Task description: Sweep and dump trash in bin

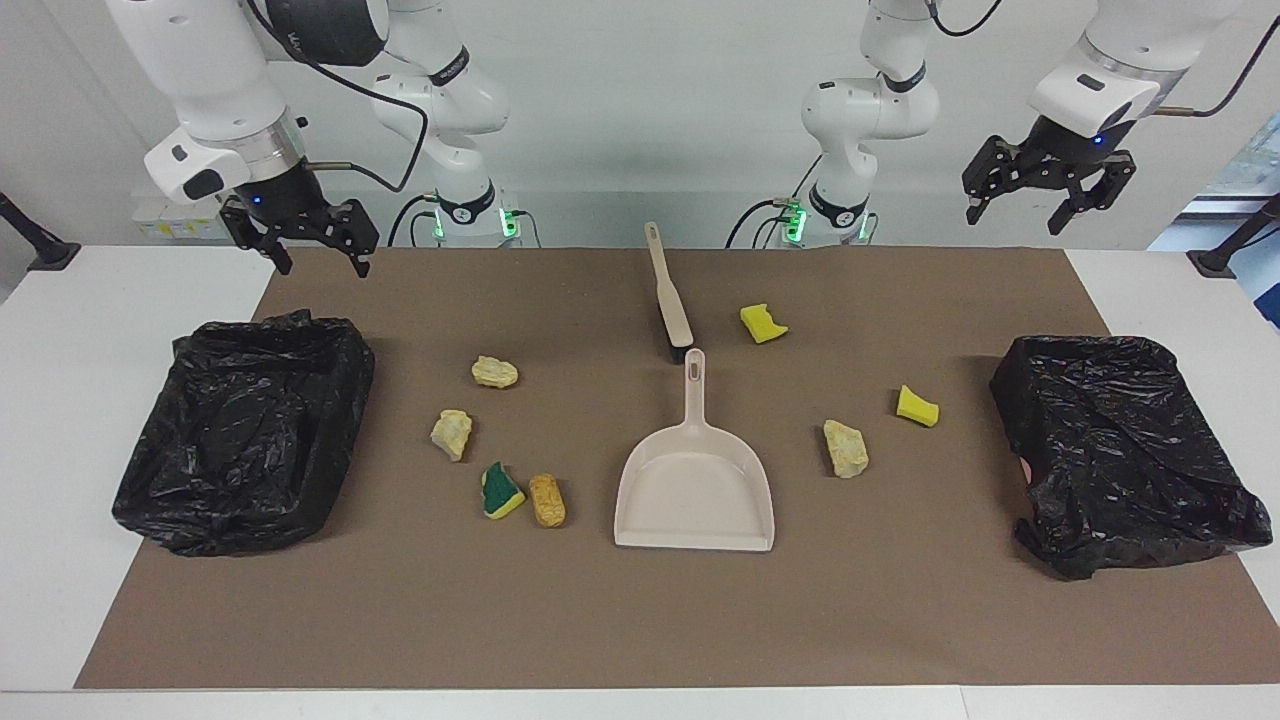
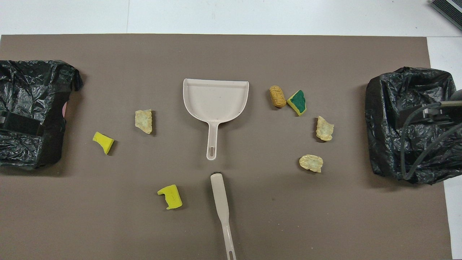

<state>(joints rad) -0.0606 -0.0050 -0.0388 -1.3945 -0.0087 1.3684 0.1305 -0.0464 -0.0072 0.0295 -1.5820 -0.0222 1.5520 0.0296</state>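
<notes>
In the facing view the left gripper (image 1: pixel 1047 205) and the right gripper (image 1: pixel 300 240) are hanging high above the bins, jaws wide and holding nothing, while the trash (image 1: pixel 495 372) is lying scattered on the brown mat (image 1: pixel 640 620) either side of the dustpan (image 1: pixel 697 480) and brush (image 1: pixel 668 290), between two black-bagged bins (image 1: pixel 245 430). In the overhead view no writing is showing anywhere, and neither gripper is appearing clearly, only cables over one bin.

Beige dustpan (image 1: pixel 695 480) and brush (image 1: pixel 668 290), yellow, cream, tan and green trash (image 1: pixel 503 491), black bins (image 1: pixel 245 430), brown mat (image 1: pixel 640 620)
</notes>
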